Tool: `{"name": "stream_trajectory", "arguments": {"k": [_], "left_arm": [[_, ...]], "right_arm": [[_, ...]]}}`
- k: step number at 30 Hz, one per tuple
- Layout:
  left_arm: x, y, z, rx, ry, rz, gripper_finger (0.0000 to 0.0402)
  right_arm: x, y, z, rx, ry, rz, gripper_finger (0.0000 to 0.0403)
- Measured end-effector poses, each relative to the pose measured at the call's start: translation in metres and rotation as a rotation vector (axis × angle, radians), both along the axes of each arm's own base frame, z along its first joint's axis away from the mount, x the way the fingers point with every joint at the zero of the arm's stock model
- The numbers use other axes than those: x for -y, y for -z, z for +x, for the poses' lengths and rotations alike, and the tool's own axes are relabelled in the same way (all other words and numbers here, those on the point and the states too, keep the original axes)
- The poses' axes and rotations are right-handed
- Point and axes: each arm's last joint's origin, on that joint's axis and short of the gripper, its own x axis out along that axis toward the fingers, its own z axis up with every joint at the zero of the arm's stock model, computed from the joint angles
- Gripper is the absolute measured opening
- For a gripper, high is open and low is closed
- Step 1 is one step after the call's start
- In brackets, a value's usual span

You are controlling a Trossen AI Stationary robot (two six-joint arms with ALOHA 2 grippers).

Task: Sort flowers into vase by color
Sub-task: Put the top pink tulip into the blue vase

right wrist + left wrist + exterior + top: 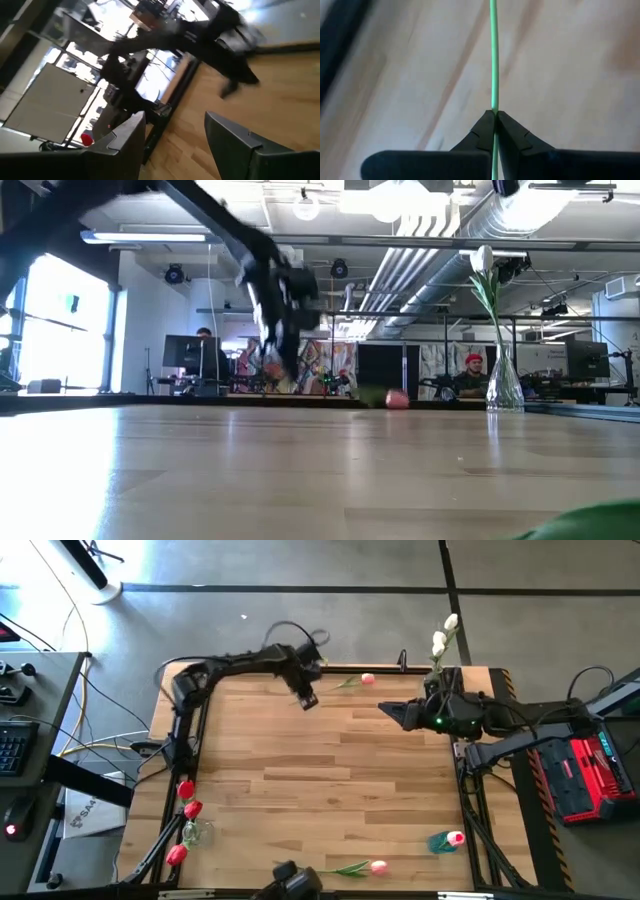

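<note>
My left gripper (305, 698) hangs over the table's far middle, shut on the thin green stem (494, 60) of a pink tulip. The tulip's head (368, 679) lies near the far edge, also seen in the low view (397, 399). My right gripper (392, 712) is open and holds nothing; it hovers right of centre, pointing toward the table's left, its fingers wide apart in the right wrist view (174, 120). White tulips (446, 632) stand in a clear vase (505, 385) at the far right. Red tulips (188, 802) stand in a vase at the left edge. My left gripper pinches the stem (494, 100) between its two fingertips (482, 127), coming steeply from above. The stem runs on straight past the tips. Its head end (397, 399) stays low at the table's far edge.
A teal vase (440, 842) with a pink flower stands at the near right. Another pink tulip (365, 867) lies by the near edge. People and desks show in the room beyond the table (470, 370). Bare wood spans the table's middle (320, 780).
</note>
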Motion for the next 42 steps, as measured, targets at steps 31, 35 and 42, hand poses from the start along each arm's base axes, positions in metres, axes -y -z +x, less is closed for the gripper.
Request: {"name": "stream_trajectory", "arguments": {"k": [31,35,42], "left_arm": [[0.14,-0.192,0.005,0.827,0.372,-0.023,0.0],[0.15,-0.192,0.008,0.821,0.393,-0.045,0.0],[0.154,-0.191,0.008,0.806,0.348,-0.101,0.0024]], "right_arm": [[0.012,-0.02,0.027,0.154,0.228,-0.277,0.0215],[0.009,-0.021,0.026,0.158,0.206,-0.275,0.0129],[0.001,-0.021,0.006,0.103,0.045,-0.268,0.002]]}}
